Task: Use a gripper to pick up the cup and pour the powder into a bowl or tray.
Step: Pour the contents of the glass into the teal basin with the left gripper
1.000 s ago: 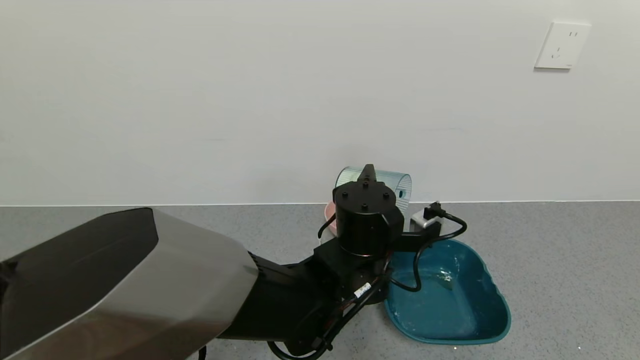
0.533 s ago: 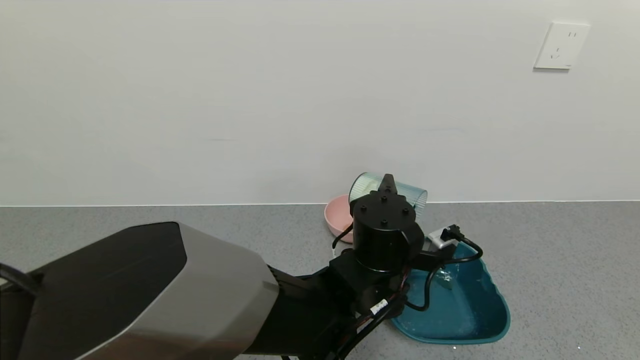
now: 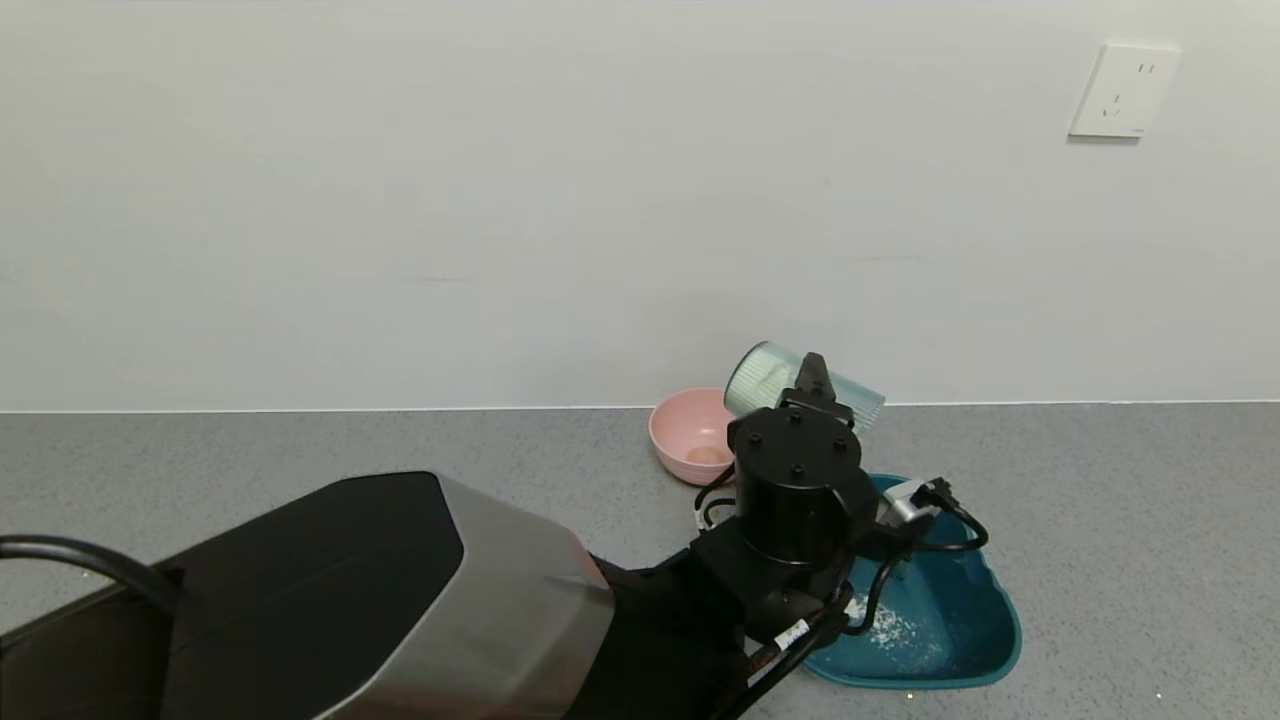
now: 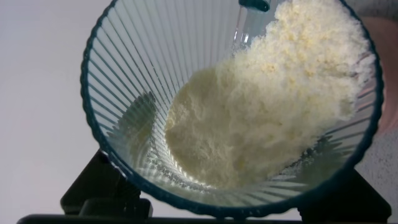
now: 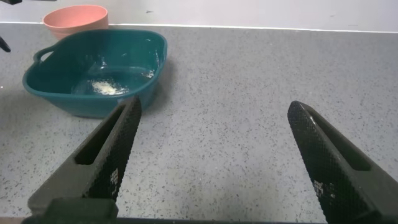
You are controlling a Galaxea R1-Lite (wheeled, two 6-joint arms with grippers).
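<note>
Tilted cup in left hand above teal tray

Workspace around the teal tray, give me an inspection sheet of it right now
Surface: grey speckled counter, a few white specks beside the tray.
Job's things: cup tipped on its side in the left gripper, above the tray's far edge; powder heaped toward its rim; teal tray holds a small patch of powder.
Clutter: pink bowl beside the tray.
Grippers: left shut on the cup; right gripper open, well above the counter.
Cables: black loops over the tray.
Surroundings: white wall, wall socket.
</note>
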